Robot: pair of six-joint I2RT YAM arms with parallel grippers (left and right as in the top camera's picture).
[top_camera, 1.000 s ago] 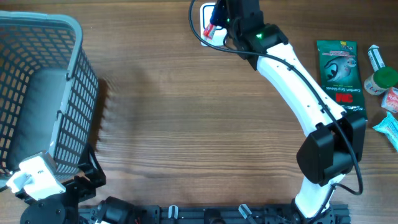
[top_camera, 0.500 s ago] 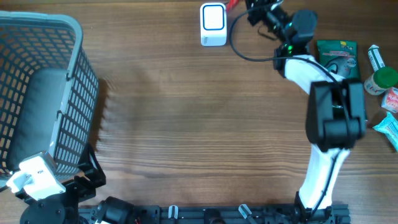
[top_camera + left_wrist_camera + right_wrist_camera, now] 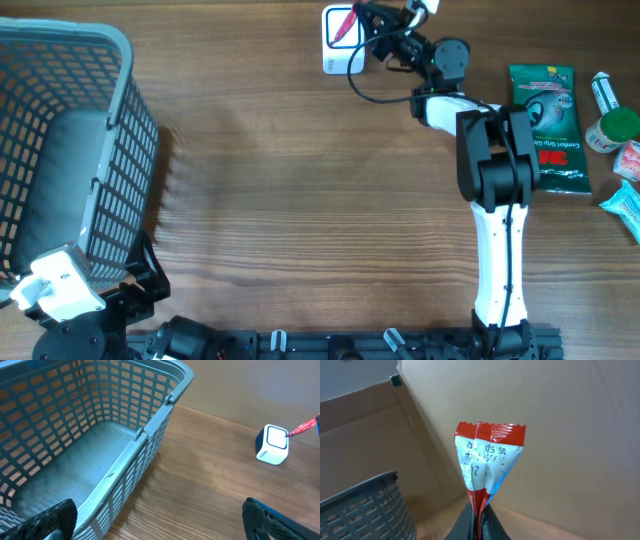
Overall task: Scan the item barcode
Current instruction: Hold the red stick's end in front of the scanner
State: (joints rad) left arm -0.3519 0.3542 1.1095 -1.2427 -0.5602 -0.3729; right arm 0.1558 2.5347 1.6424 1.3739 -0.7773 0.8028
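A small red, white and blue packet (image 3: 487, 457) with printed text stands upright in my right gripper (image 3: 480, 522), whose fingers are shut on its lower edge. From overhead, the right gripper (image 3: 364, 22) holds the packet (image 3: 341, 25) over the top of the white barcode scanner (image 3: 336, 58) at the table's far edge. In the left wrist view, the scanner (image 3: 272, 445) shows its blue-rimmed window, with the packet's red tip (image 3: 303, 427) just beside it. My left gripper (image 3: 157, 527) hangs open and empty near the basket at the front left.
A grey-blue mesh basket (image 3: 128, 120) fills the left side and looks empty inside (image 3: 150, 427). At the right edge lie a green glove package (image 3: 545, 105), a green-capped bottle (image 3: 612, 130), a white tube (image 3: 603, 90) and a teal packet (image 3: 625, 205).
The right gripper swung right, away from the scanner, with the packet, and has now come back left over it. The left arm has not moved.
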